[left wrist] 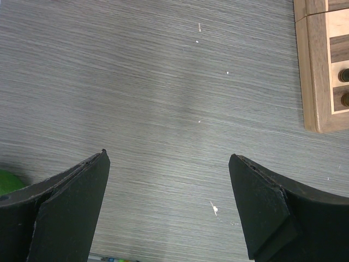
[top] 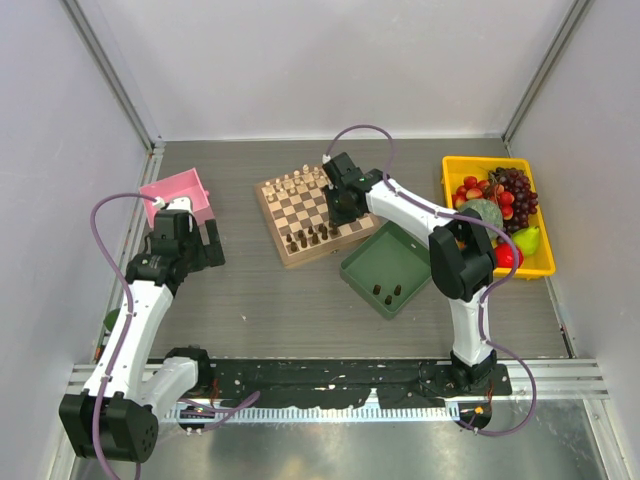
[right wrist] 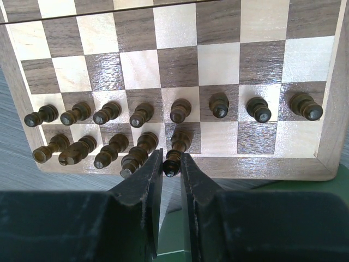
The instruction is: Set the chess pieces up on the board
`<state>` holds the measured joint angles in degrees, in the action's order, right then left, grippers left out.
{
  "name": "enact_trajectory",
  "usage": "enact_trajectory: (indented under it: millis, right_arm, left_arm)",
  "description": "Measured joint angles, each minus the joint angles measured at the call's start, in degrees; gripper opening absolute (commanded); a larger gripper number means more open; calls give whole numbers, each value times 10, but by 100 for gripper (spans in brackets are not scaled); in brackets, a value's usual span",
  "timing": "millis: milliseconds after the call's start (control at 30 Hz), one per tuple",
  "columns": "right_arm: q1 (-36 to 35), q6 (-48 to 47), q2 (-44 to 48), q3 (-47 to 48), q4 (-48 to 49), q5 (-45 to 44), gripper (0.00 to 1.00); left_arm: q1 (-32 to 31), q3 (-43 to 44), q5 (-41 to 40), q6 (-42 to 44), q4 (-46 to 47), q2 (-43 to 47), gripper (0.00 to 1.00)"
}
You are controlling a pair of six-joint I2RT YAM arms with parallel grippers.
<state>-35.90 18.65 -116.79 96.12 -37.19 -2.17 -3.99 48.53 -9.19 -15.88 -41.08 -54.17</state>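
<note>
The board (top: 312, 212) lies at the table's middle back. Dark chess pieces (top: 306, 238) stand along its near edge. In the right wrist view a row of dark pawns (right wrist: 180, 109) runs across the board (right wrist: 180, 63), with several taller dark pieces (right wrist: 82, 152) in front of them on the left. My right gripper (right wrist: 172, 165) is shut on the head of a dark piece (right wrist: 173, 162) whose base rests on a back-row square. In the top view this gripper (top: 344, 210) is over the board's right side. My left gripper (left wrist: 166, 157) hangs open over bare table, left of the board's corner (left wrist: 322, 82).
A green tray (top: 372, 262) with three dark pieces (top: 387, 292) sits right of the board. A yellow bin (top: 545, 262) of fruit stands at the far right. A pink box (top: 182, 192) is by the left arm. Pale chessmen (top: 300, 182) line the board's far edge.
</note>
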Motion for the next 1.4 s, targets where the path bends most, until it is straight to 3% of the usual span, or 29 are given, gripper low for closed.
enact_trajectory:
  millis: [367, 900, 1267, 1400]
  right_arm:
    - [0, 1, -1, 0, 1, 7, 21]
    - [0, 7, -1, 0, 0, 6, 35]
    - [0, 5, 9, -3, -7, -16, 53]
    - [0, 5, 45, -12, -14, -26, 66]
  left_arm:
    - [0, 0, 0, 0, 0, -1, 99]
    - [0, 0, 0, 0, 0, -1, 99]
    - [0, 5, -23, 0, -5, 2, 99]
    - [0, 5, -40, 0, -5, 14, 99]
